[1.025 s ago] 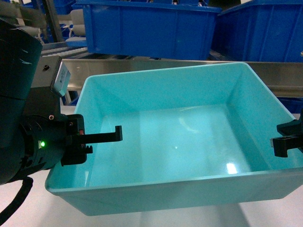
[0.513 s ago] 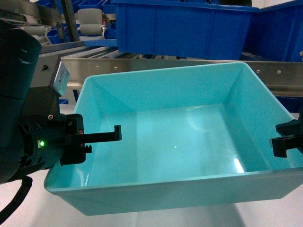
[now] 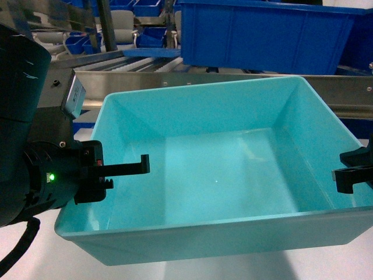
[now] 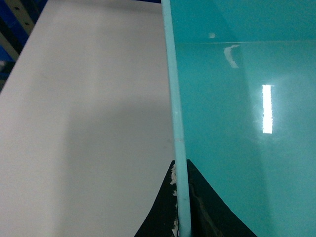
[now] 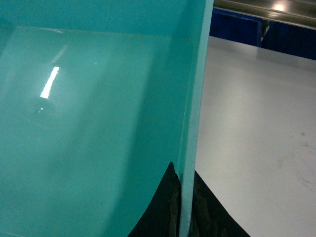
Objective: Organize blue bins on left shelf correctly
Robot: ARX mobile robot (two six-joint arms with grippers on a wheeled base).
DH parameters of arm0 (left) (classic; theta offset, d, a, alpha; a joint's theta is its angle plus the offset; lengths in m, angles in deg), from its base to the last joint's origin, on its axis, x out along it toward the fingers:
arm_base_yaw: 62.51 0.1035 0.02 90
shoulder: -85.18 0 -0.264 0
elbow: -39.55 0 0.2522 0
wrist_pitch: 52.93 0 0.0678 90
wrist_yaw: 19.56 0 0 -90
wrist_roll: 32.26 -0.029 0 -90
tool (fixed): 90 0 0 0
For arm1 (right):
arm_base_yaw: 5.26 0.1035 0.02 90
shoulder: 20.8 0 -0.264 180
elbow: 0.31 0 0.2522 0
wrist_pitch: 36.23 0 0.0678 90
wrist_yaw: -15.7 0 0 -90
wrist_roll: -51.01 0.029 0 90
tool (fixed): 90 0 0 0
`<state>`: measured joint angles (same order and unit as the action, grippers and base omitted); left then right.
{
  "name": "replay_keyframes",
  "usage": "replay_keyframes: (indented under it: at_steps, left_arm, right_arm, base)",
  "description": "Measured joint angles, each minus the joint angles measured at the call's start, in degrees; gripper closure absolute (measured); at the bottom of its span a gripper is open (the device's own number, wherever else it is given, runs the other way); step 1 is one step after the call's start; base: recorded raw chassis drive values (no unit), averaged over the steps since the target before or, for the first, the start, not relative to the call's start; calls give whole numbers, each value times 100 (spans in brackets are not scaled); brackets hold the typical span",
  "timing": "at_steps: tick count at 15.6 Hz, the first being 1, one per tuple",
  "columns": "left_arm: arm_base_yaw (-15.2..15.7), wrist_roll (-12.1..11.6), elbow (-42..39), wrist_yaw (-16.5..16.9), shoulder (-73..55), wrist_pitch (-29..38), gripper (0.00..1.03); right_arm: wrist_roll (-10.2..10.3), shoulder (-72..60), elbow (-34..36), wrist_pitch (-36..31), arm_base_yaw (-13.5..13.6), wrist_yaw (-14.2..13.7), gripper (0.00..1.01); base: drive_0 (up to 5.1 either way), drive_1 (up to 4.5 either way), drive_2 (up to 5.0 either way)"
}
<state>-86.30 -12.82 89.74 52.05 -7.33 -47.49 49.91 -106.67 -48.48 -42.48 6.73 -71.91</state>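
We carry turquoise bin | left gripper, right gripper both clamped on its side rims | keep level toward left shelf

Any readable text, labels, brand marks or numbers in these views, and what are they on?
None can be read.
turquoise bin: walls and floor plain, only glare.
dark blue bin: no marking visible.
left arm's grey tag-like plate: blank at this size.
Both wrist views: no text.
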Motion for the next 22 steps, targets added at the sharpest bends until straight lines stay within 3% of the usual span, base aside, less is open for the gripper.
replay_keyframes:
  at_steps: [11, 22]
  left_arm:
    - [0, 0, 0, 0, 0, 2, 101]
    - [0, 0, 0, 0, 0, 9, 101]
  right_arm:
    - [0, 9, 2, 2, 0, 0, 99]
    - [0, 7, 2, 2, -2, 0, 99]
  base:
    - [-496, 247, 247]
    - [-477, 363, 111]
